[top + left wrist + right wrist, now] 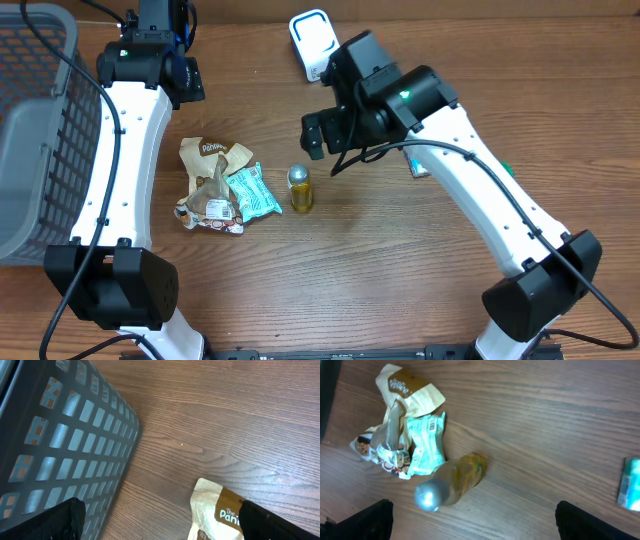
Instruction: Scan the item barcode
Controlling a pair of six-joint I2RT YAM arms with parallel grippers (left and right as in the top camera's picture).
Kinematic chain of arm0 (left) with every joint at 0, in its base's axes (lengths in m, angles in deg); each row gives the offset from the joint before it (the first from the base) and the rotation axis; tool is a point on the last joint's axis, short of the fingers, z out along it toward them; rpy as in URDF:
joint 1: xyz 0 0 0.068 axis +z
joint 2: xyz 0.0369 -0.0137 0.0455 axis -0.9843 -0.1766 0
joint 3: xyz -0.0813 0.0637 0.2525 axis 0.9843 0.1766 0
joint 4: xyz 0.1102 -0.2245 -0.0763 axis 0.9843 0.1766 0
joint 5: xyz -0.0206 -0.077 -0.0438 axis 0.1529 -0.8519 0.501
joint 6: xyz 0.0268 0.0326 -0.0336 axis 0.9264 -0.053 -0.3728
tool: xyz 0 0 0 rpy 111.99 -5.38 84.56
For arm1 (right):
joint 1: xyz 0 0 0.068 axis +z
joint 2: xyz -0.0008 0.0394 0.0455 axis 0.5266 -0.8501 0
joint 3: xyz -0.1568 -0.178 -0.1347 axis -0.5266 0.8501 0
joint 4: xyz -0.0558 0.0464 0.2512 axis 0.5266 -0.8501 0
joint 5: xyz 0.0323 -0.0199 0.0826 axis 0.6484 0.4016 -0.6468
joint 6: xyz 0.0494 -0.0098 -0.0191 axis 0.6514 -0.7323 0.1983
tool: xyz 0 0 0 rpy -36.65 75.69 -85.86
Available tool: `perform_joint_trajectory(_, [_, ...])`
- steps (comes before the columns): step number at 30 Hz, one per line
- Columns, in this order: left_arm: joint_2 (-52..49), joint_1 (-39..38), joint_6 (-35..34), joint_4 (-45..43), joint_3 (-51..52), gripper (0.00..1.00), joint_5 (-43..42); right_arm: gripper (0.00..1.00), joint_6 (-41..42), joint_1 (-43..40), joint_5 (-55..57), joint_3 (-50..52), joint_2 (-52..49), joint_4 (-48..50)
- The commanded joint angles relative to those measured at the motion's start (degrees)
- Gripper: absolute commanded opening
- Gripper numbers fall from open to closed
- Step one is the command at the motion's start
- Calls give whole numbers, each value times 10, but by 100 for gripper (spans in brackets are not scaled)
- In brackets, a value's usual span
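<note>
**Bottle upright on the tabletop, both jaws wide**

A small yellow bottle (pixel 300 189) with a silver cap is seen upright on the tabletop (pixel 400 290), just beside a teal packet (pixel 252 192) and well apart from the white scanner (pixel 310 42). The right gripper (pixel 472 522) is held above it, jaws wide and empty. The left gripper (pixel 160 525) is also spread wide, near the grey basket (pixel 75 435).

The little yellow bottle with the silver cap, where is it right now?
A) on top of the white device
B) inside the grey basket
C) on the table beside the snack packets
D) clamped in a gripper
C: the bottle sits on the bare table next to the snack packets, nothing gripping it.
</note>
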Motion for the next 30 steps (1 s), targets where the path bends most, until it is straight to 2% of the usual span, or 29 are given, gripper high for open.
perform_joint_trajectory(1, [11,-5,5,0,-9,99,7,100,56,6,1,3,6,-2])
perform_joint_trajectory(10, [11,-5,5,0,-9,99,7,100,115,11,7,4,6,-3])
perform_joint_trajectory(20, [11,-5,5,0,-9,100,7,100,162,47,79,19,6,-8])
perform_joint_trajectory(30, [11,-5,5,0,-9,100,7,100,180,96,85,110,6,103])
